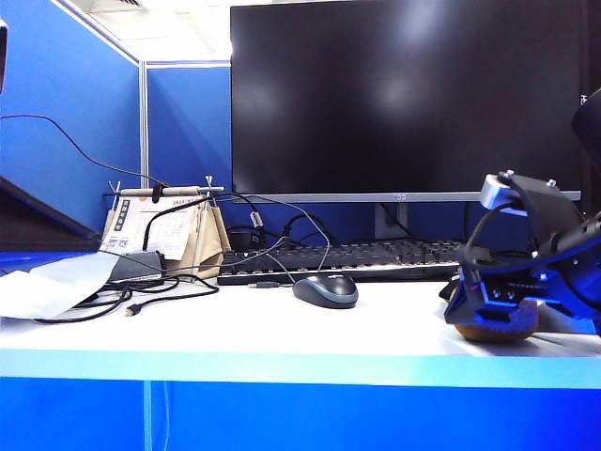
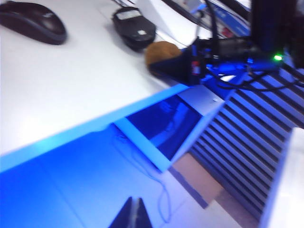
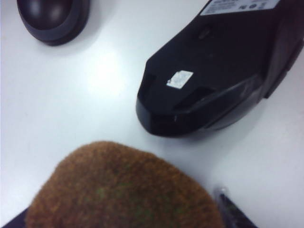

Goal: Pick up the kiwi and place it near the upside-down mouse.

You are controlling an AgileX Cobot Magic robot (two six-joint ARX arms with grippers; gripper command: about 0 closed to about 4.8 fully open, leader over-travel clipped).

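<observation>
The kiwi (image 3: 126, 190) sits right under the right wrist camera, brown and fuzzy, resting on the white desk (image 1: 235, 329) just beside the upside-down mouse (image 3: 218, 71), a narrow strip of desk showing between them. The right gripper (image 1: 493, 315) is low over the kiwi at the desk's right end, its jaws spread wide on either side of the fruit rather than pinching it; one dark fingertip (image 3: 232, 206) shows beside the kiwi. A second, rounded grey mouse (image 1: 326, 289) lies well apart from the kiwi, in front of the keyboard (image 1: 376, 256) and the dark monitor (image 1: 404, 94). The left gripper (image 2: 133, 216) hangs off the desk, out past its front edge, fingertips pressed together with nothing between them.
</observation>
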